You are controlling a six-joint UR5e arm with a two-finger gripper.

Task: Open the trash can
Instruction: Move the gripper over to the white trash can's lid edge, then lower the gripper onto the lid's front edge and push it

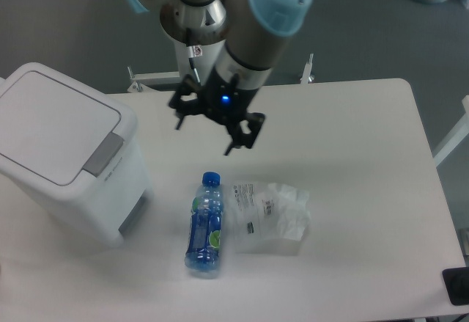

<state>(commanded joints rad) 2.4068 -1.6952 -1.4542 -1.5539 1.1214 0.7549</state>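
Observation:
The trash can (62, 153) is a large white boxy bin at the left of the table. Its flat lid (55, 120) lies shut, and the grey push-button panel (104, 155) sits at the lid's right edge. My gripper (204, 136) hangs above the table's middle, to the right of the bin and apart from it. Its two dark fingers (236, 143) stand spread with nothing between them.
A blue-capped water bottle (206, 225) lies on its side in front of the gripper. A crumpled clear plastic bag (270, 216) lies just right of it. The white table's (366, 190) far edge runs behind the arm. A dark object (458, 287) sits at the bottom right corner.

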